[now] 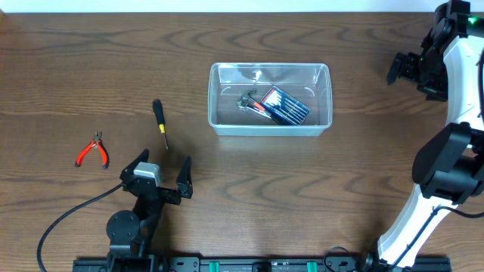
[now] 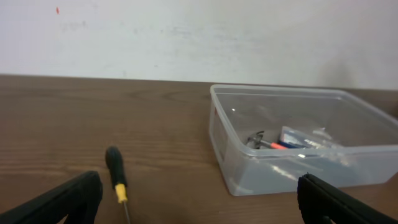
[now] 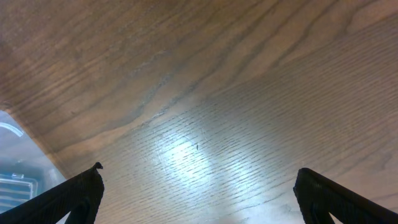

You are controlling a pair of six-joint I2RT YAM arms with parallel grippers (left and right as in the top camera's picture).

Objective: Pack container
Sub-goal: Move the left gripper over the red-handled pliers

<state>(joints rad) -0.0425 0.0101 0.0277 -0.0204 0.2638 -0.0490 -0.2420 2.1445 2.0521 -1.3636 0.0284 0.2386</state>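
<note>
While the container (image 1: 227, 98) sits at mid-table with a blue-and-black pack (image 1: 287, 106) and a small metal tool (image 1: 248, 102) already on its floor, two tools lie loose on the table (image 1: 76, 60) to its left. A black-and-yellow screwdriver (image 1: 159, 119) is the nearer one; red-handled pliers (image 1: 92, 151) lie farther out. Left gripper (image 1: 166, 156): spread wide, empty, well above the wood just short of the screwdriver, which lies ahead of the gap, nearer one finger. Judged posed for a pickup of that tool, the closest one. Right gripper (image 3: 199, 169): also spread wide, empty, beyond the container's right end, well apart from both loose tools. This likely leaves the container's mouth unobstructed. Judgement: packing partly done, screwdriver next.
</note>
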